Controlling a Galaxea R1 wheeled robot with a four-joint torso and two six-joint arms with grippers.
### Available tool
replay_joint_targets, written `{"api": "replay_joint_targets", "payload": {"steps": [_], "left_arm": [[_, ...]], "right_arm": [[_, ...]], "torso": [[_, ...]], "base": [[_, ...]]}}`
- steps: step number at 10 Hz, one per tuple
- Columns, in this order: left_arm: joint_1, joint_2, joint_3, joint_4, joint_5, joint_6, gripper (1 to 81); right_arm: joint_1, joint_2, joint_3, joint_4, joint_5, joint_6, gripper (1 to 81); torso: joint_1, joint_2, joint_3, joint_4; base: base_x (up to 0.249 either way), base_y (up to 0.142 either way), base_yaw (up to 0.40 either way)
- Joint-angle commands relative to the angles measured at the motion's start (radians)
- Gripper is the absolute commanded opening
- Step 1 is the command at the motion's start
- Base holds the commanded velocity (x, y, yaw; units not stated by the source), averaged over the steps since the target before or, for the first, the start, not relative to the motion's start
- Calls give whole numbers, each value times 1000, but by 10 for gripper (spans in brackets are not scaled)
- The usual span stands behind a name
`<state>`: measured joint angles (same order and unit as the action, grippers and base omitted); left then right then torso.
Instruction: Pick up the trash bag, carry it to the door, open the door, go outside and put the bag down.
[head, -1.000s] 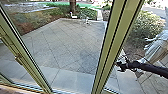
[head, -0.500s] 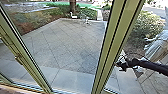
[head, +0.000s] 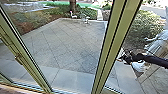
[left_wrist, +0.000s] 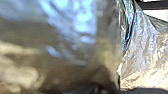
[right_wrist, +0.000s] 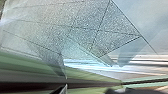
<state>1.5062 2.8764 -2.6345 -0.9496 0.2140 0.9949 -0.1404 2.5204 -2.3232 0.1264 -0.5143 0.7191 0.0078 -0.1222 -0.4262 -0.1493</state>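
A paved terrace, laid in large slabs with dark joints, stretches out past green-framed glazing, with planting along its far edge. The robot's right tool, at the end of a dark arm, hovers close to a broad green frame member; whether the two touch cannot be told. Its grip, open or closed, cannot be made out.

Across the terrace from the right tool, on the other side of the broad member, a narrower green frame carries a small metal fitting. Just beside the right tool is a white object, too unclear to name, and beyond it a leafy shrub spreads over the bed. Well apart from the tool, at the terrace's far edge, stands light outdoor furniture, near a tree trunk.

The right wrist view shows speckled paving and a green frame close to the right tool, with pale streaks of light between them.

The trash bag, glossy, creased and see-through in part, is pictured right at the left tool in the left wrist view. Whether that tool is clenched on the plastic or released cannot be told.
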Motion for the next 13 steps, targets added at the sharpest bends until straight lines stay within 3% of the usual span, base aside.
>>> {"api": "replay_joint_targets", "payload": {"steps": [1,5,6,7,8,9,10,12,13], "left_arm": [[1,2,2,0,113,8,10],[1,9,1,2,111,10,10],[1,9,1,2,113,10,10],[1,9,1,2,113,10,10],[1,9,1,2,111,10,10],[1,9,1,2,113,10,10],[1,11,1,2,113,10,10],[1,12,1,2,113,10,10],[1,12,1,2,113,10,10]], "right_arm": [[262,-98,-61,-54,13,46,811],[331,-113,-16,-171,-93,39,811],[342,-113,-5,-185,-116,31,811],[350,-118,4,-189,-132,14,811],[357,-125,19,-191,-139,-16,811],[360,-130,21,-192,-150,-30,811],[362,-138,21,-191,-155,-50,811],[365,-159,39,-192,-158,-52,811],[365,-168,42,-192,-158,-55,811]], "torso": [[0,0,0,0],[1,1,-1,0],[1,1,36,0],[1,1,37,0],[2,1,41,-22],[2,1,49,-25],[2,1,85,-46],[2,2,128,-68],[2,2,142,-86]], "base": [[0,0,0],[0,0,0],[0,0,0],[0,0,0],[0,0,0],[0,0,0],[0,0,0],[0,0,0],[0,0,0]]}}
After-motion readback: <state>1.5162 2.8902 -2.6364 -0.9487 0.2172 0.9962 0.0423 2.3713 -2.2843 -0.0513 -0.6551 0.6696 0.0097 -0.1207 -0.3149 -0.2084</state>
